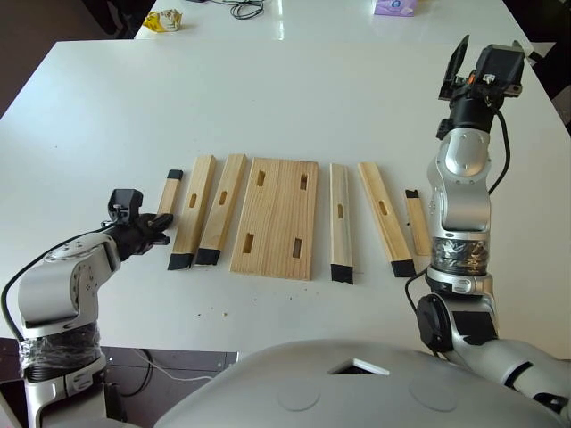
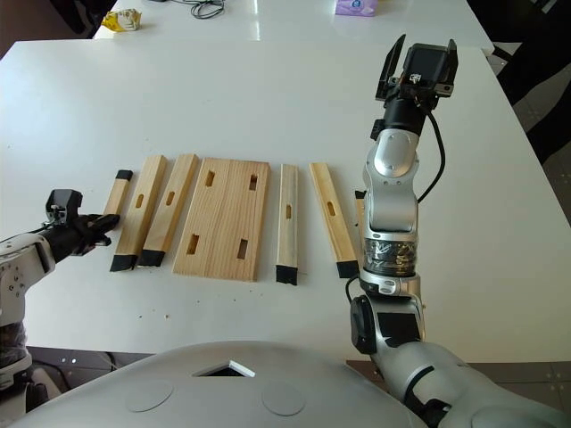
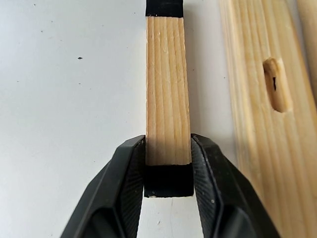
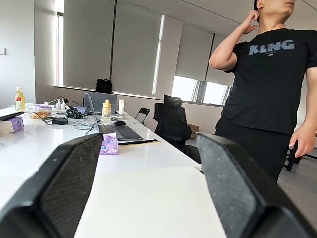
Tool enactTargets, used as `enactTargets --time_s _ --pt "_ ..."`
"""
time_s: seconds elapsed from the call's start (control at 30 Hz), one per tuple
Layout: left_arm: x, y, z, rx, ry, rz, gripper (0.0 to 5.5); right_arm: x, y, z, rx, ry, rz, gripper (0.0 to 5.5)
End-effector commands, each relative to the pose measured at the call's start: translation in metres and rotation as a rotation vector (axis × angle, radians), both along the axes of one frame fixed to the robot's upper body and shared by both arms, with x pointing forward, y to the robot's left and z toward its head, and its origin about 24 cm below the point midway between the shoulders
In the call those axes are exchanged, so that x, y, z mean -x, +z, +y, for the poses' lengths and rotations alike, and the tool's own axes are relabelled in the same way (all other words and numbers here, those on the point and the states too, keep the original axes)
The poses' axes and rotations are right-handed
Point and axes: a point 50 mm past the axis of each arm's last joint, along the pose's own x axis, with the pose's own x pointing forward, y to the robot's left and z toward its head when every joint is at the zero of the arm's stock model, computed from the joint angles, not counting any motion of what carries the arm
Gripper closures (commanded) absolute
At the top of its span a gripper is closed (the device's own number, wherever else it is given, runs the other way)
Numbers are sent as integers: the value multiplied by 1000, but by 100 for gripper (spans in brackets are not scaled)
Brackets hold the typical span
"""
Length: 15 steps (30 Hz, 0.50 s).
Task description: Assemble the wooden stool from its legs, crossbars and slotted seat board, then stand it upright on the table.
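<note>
- Parts lie in a flat row across the middle of the left eye frame, on the white table [image 1: 294, 98]: the slotted seat board [image 1: 275, 217] at centre, the left legs [image 1: 194, 214] on one side, the right legs [image 1: 340, 223] on the other, and a short crossbar [image 1: 168, 198] at the row's left end; none of the board's four slots has anything in it
- Same frame, lower left: the left gripper [image 1: 153, 234] sits at the crossbar's near end and is by far the nearer arm; the right gripper [image 1: 486, 58] stands high at upper right, well apart from every piece
- Right eye frame: the crossbar's long axis runs from the lower left up the frame, roughly in line with the left gripper's reach, parallel to the neighbouring leg and just beside it
- Left wrist view: the two fingers [image 3: 126, 168] press the crossbar's black-tipped end from either side, closed narrowly on it while it lies flat on the table
- Right wrist view: that gripper's fingers [image 4: 64, 183] are spread wide, with nothing between them
</note>
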Motion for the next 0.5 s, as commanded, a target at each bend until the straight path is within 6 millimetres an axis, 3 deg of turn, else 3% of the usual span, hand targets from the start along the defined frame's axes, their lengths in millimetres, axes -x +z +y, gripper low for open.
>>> enactTargets --time_s 0.03,0.23,0.37,0.5 --pt "3 -17 -9 87 34 71 420 -1 2 0 -1 -12 -1 204" --pt "-8 -4 -13 153 52 -47 420 -2 4 0 7 2 -3 204" --pt "-37 24 -9 198 72 -229 420 -6 9 -2 25 27 -12 204" --pt "-74 76 -16 257 21 -506 420 -23 17 4 -94 198 10 204"
